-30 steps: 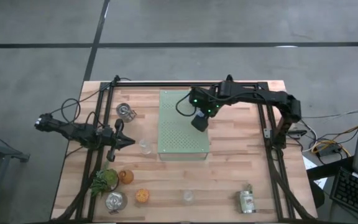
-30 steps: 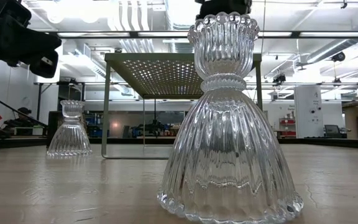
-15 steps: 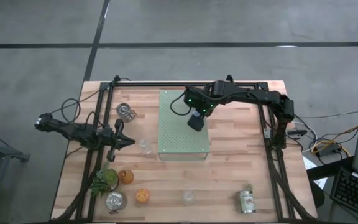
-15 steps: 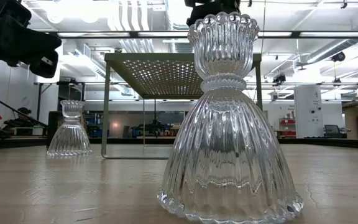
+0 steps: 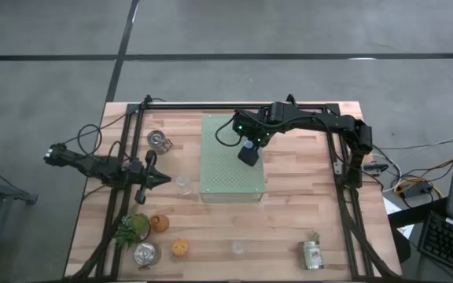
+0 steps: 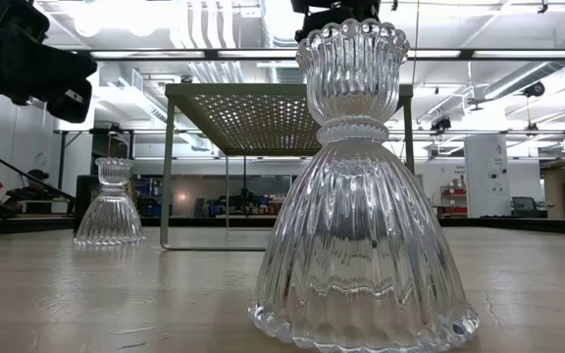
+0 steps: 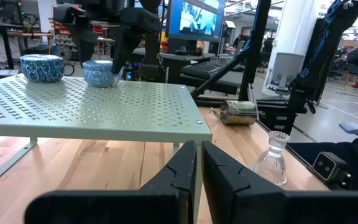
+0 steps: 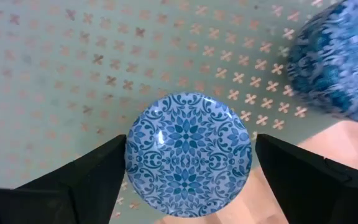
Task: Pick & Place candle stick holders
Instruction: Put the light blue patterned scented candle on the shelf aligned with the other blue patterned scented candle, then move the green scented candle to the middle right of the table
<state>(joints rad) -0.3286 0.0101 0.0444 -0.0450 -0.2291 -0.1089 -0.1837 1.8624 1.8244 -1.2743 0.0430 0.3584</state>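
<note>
With the blue candle stick holder (image 8: 188,155) standing on the green board (image 8: 55,68) between the right hand's (image 8: 188,171) spread fingers, lift straight up, clear of its neighbour (image 8: 344,59).

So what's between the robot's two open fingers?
A blue patterned candle holder sits between the right gripper's fingers on the green board, shown in the right wrist view.

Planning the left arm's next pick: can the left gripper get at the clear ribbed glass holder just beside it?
Probably yes. The left gripper, shut now, points at the clear ribbed glass holder across bare wooden table; the green perforated board stands just beyond.
</note>
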